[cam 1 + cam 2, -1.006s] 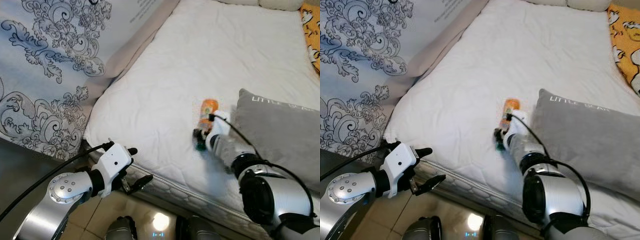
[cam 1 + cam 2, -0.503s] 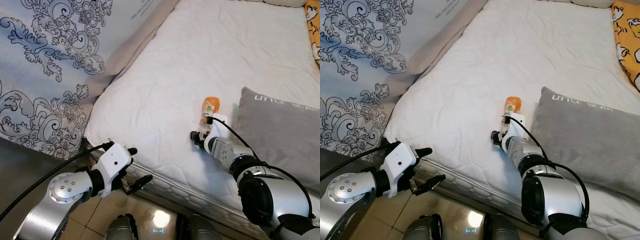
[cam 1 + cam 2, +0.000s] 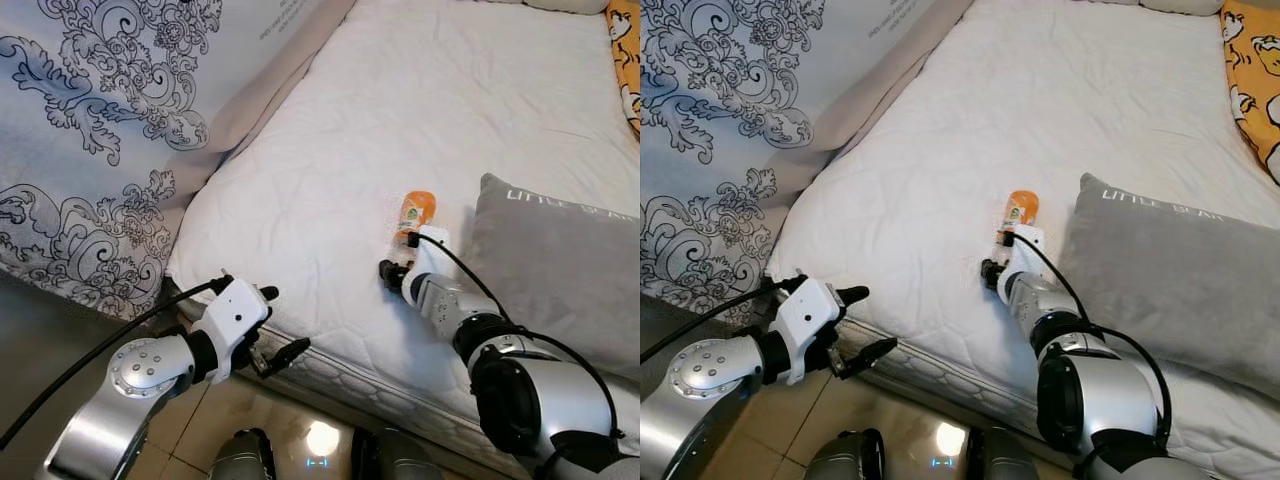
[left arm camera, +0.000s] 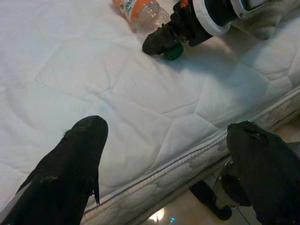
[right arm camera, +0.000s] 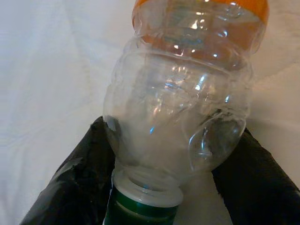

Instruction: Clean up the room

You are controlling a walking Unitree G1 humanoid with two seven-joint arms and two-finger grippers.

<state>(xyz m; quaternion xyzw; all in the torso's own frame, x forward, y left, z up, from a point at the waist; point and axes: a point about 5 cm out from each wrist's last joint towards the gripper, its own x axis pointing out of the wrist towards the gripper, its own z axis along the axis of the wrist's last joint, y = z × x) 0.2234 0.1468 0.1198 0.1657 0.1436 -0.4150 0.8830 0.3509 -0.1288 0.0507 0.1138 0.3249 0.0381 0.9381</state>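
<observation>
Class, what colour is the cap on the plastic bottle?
Green; the bottle's cap shows best in the right wrist view.
</observation>
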